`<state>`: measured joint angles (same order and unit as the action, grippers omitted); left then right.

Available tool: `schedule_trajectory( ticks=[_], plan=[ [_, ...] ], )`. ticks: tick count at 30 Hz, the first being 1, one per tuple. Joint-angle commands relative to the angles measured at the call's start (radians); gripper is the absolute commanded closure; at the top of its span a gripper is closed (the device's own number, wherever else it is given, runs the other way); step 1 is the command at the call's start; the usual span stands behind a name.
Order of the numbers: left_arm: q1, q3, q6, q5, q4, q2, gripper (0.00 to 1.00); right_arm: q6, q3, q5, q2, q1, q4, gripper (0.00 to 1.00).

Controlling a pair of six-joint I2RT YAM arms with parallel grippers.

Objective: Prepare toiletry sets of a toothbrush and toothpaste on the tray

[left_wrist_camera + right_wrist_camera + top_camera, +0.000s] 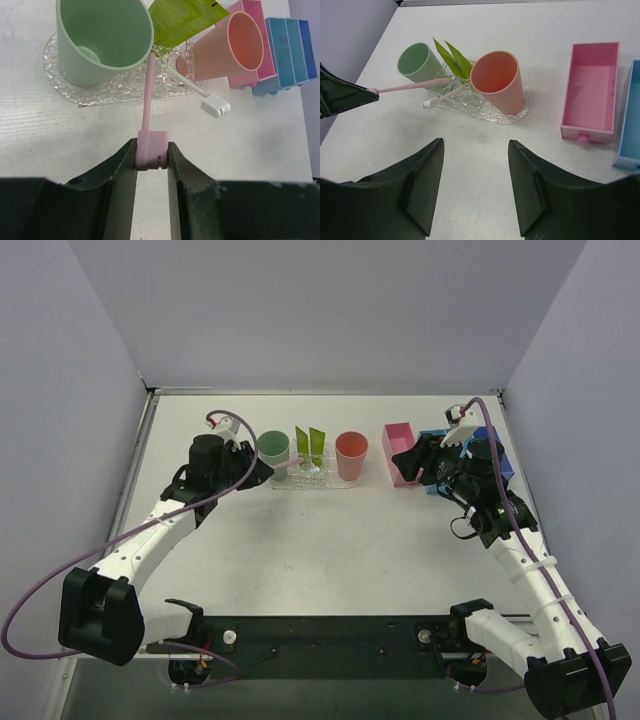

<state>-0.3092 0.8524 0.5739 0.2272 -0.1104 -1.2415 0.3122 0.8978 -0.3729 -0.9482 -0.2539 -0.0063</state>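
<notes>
Toothbrush [146, 100], pink, pinched by its thick end in left hand [151, 155]; tip over tray [100, 92] near edge, beside green cup [100, 40]. White toothbrush [192, 85] juts off tray's near edge. Lime tubes [180, 20] mid-tray. Right hand [475, 145] wide, empty, right of tray.

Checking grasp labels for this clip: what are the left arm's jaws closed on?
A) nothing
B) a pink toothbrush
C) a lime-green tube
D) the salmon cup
B: in the left wrist view, the left jaws pinch the broad end of the pink toothbrush, whose shaft points toward the tray.
</notes>
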Motion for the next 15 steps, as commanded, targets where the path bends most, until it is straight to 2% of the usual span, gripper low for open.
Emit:
schedule_trajectory(
  ticks=[1,15],
  plan=[
    [-0.025,0.074,-0.039,-0.038,0.023,-0.021,1.00,-0.015,0.012,0.008,-0.001,0.011,0.028,0.50],
    [-0.039,0.116,-0.054,-0.057,0.008,-0.088,1.00,-0.022,0.003,0.008,-0.023,0.019,0.028,0.50]
  ],
)
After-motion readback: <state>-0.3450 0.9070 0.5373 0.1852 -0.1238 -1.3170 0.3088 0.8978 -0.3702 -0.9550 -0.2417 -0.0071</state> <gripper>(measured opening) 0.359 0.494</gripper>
